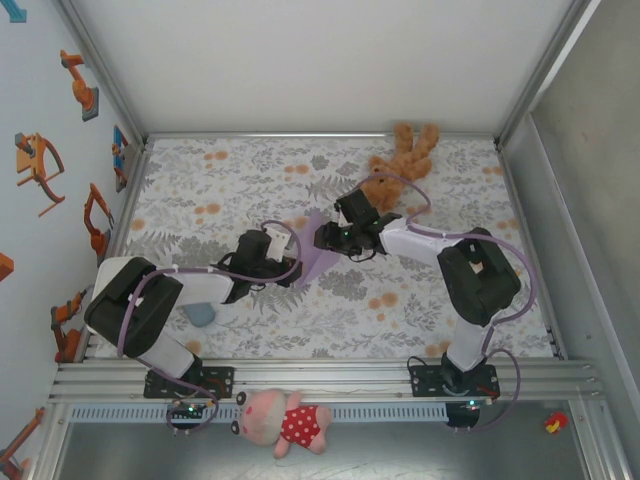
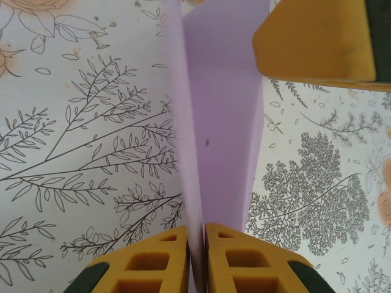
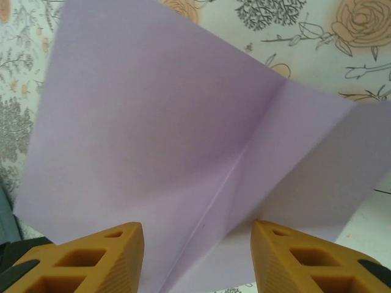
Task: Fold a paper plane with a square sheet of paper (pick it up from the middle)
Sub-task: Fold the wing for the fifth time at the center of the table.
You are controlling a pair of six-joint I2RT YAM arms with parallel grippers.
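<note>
The brown plush teddy bear (image 1: 398, 168) sprawls at the far edge of the bench (image 1: 450, 300), whose covering is printed with grey leaves and orange roses. The black wrist of the right arm sits just beside the bear's lower end, with a lilac cable looping close by. Near the bear, on its left and towards the arm bases, the square sheet of paper (image 1: 318, 258) sits between the two claws. It is thin, smooth and pale lilac, and it does not lie flat: a crease runs down its middle and the halves angle away on either side. The left claw (image 2: 197, 237) has its ribbed yellow fingers nearly shut around the folded ridge, so one half stands edge-on like a thin wall. The right claw (image 3: 197, 247), the one nearer the bear, stands about half open and straddles the crease. I cannot tell whether its fingers (image 2: 314, 39) touch the paper. Well away from the bear, under the left arm's elbow, lies a small grey-blue pad (image 1: 203, 315). Further off still, on the metal rail by the arm bases, a soft pink pig toy (image 1: 285, 422) in a red spotted dress lies on its side.
</note>
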